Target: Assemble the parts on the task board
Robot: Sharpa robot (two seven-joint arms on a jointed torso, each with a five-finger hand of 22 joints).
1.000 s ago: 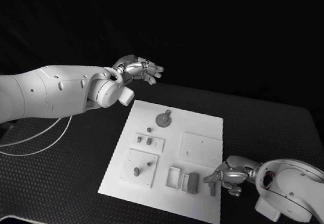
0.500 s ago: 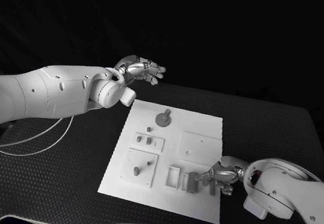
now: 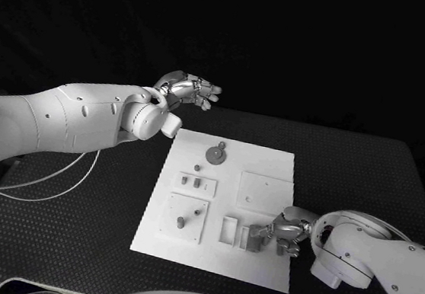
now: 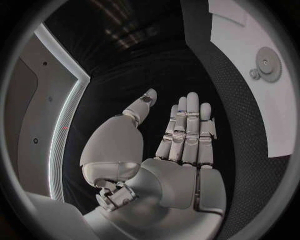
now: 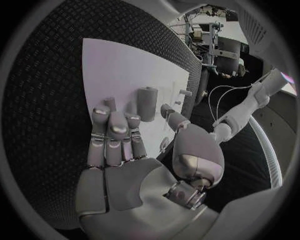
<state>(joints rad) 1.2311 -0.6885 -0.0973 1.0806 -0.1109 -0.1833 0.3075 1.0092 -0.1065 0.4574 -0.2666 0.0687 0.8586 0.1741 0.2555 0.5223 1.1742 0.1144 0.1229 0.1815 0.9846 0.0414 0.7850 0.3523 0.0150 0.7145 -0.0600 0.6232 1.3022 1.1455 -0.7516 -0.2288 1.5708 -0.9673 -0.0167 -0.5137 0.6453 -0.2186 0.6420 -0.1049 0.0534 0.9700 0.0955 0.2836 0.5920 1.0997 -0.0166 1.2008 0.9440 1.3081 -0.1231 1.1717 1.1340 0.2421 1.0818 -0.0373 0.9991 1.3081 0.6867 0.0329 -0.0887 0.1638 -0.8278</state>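
Head view: my right hand point(image 3: 289, 232), fingers apart and empty, hovers beside a grey block point(image 3: 253, 238) on the board point(image 3: 276, 166); I risk toppling it, left hand point(image 3: 191, 91) open aloft.

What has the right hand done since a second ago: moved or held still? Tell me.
Yes, moved. In the head view the right hand has slid from the task board's right edge inward over the board, toward the grey block part near its front.
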